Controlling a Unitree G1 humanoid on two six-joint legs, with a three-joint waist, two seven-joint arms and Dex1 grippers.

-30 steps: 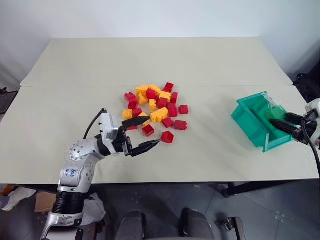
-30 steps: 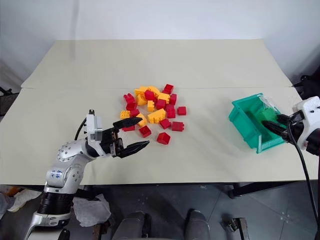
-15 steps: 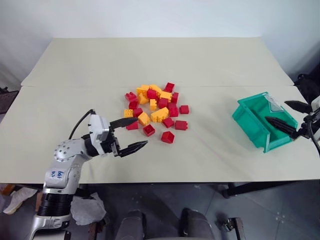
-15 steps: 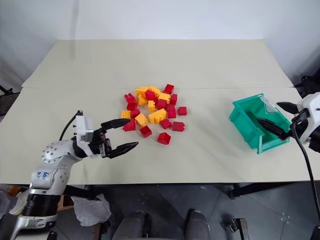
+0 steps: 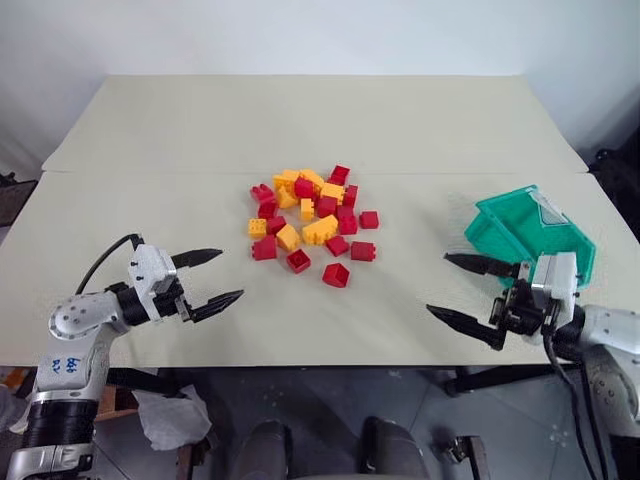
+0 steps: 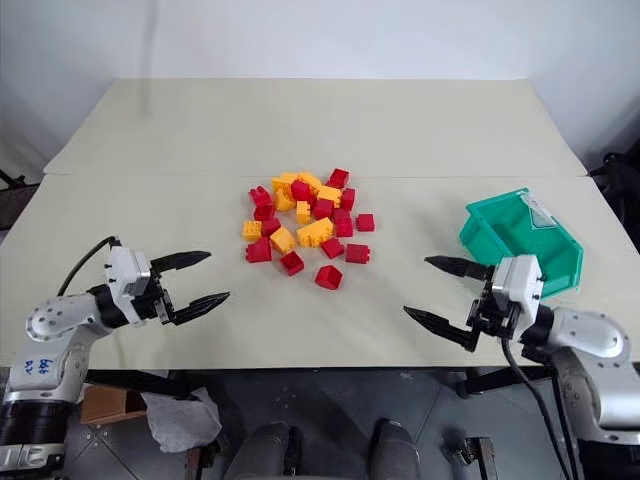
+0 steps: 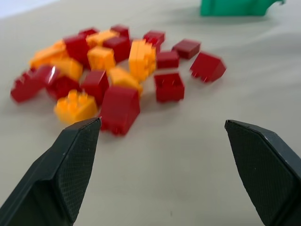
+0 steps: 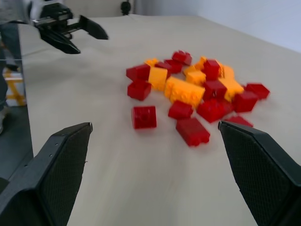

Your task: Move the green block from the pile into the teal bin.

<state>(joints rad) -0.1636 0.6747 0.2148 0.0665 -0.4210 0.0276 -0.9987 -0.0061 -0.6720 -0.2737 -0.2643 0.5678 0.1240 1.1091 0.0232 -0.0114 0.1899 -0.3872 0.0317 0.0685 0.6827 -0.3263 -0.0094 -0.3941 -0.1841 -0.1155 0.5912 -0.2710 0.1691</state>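
A loose pile [image 5: 309, 218] of small red and yellow studded plastic toy bricks lies on the wide beige table [image 5: 300, 120], and it serves here as the landmark. To the right of the pile, well apart from it and near the table's right edge, sits the teal-green plastic storage bin [image 5: 530, 232], rectangular with a sloped open front. The small bright green studded block cannot be made out among the bricks or on the bare table; the inside of the bin is mostly hidden by its own walls, so whether the block lies in there cannot be told.

The left gripper [image 5: 208, 277] hangs low and to the left of the pile, near the table's front edge, its two black fingers pointing toward the bricks. Its jaws stand wide apart with nothing between them.

The right gripper [image 5: 468, 295] hangs to the lower right of the pile, just in front of the teal bin, fingers pointing back toward the bricks. Its jaws are also spread wide and hold nothing.

A few single red bricks [image 5: 335, 274] lie at the near edge of the pile, slightly apart from the rest.
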